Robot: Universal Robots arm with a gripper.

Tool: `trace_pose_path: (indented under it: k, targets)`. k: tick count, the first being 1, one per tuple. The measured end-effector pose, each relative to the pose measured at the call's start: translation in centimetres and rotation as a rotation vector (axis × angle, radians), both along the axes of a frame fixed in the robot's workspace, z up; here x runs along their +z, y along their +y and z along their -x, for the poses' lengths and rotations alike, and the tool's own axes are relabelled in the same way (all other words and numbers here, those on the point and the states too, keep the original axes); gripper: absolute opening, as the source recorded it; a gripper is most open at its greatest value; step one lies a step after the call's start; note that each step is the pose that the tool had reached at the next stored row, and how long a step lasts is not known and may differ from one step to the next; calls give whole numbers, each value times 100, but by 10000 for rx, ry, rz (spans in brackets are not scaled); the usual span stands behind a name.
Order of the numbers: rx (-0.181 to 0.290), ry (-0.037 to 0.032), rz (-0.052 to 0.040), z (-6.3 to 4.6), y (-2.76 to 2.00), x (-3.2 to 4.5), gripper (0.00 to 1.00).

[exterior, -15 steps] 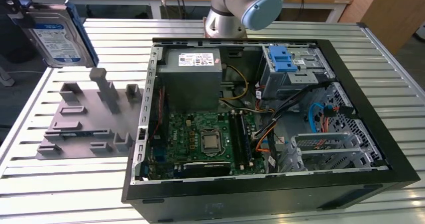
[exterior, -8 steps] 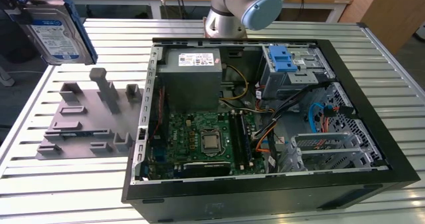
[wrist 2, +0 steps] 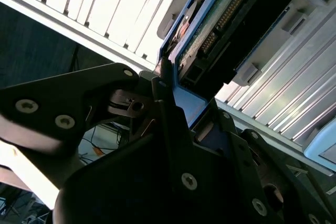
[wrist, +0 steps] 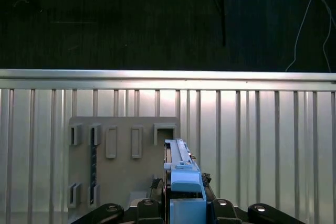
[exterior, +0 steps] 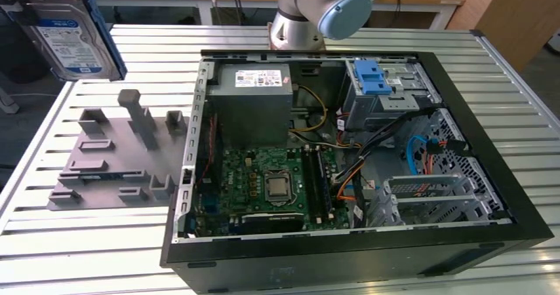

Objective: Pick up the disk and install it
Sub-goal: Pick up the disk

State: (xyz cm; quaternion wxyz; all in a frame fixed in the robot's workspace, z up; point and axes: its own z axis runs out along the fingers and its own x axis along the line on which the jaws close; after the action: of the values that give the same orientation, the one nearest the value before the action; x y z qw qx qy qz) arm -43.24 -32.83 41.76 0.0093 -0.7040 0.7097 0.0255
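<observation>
The disk, a silver hard drive with a blue-and-white label and a blue carrier frame, hangs in the air at the exterior view's far upper left, above the table edge. In the first wrist view the disk appears edge-on over the grey fixture plate. My gripper is shut on its blue frame. The second wrist view has the black fingers clamped on the blue edge of the disk, circuit-board side showing.
An open computer case lies on the slatted metal table, with a motherboard, a grey power supply and a drive bay with blue clips. The grey fixture plate sits beside the case. The arm's base stands behind the case.
</observation>
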Motion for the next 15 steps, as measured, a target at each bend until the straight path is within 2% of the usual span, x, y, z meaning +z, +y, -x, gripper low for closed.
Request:
trace_pose_path:
  k: [15]
  targets:
    - [0,0,-66,0,0,203,36]
